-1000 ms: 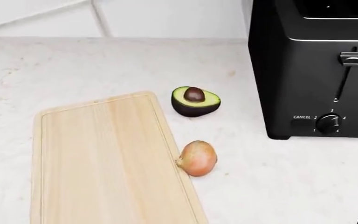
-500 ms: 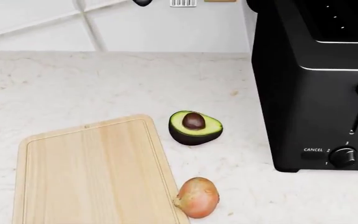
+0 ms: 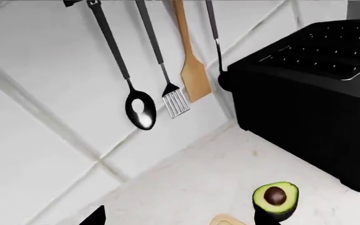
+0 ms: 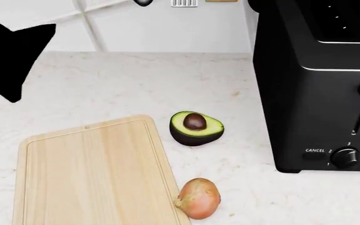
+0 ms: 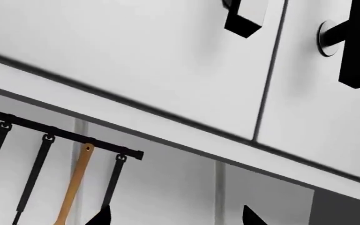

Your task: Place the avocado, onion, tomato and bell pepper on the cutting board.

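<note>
Since half a second ago we see a black shape [image 4: 14, 58] has come into the head view at the upper left, over the pale marble counter [image 4: 105, 84]; it sits on our left arm's side, but we cannot tell which part of the arm it is, and the rest of the scene is unchanged from that picture. We find the avocado [image 4: 196, 127] lying cut face up on the counter, just beside the far right corner of the cutting board [image 4: 92, 173] but not on it, its brown pit showing. We find the onion [image 4: 198, 198] nearer to us, touching or almost touching the board's right edge, also off the board. We see nothing on the visible part of the board. We cannot find the tomato or the bell pepper in any view. A black toaster [image 4: 320, 84] stands on the counter to the right of the avocado, well apart from the board. In the left wrist view we look past two dark finger tips at the picture's edge toward the avocado, the toaster and utensils hanging on the white wall [image 3: 42, 117]: a black spoon [image 3: 140, 110], a slotted turner [image 3: 176, 101] and a wooden spatula [image 3: 192, 75]. We cannot tell how either claw stands. The right wrist view shows white cabinet doors [image 5: 136, 61], a rail with utensils hanging from it and two dark finger tips at the bottom edge.
</note>
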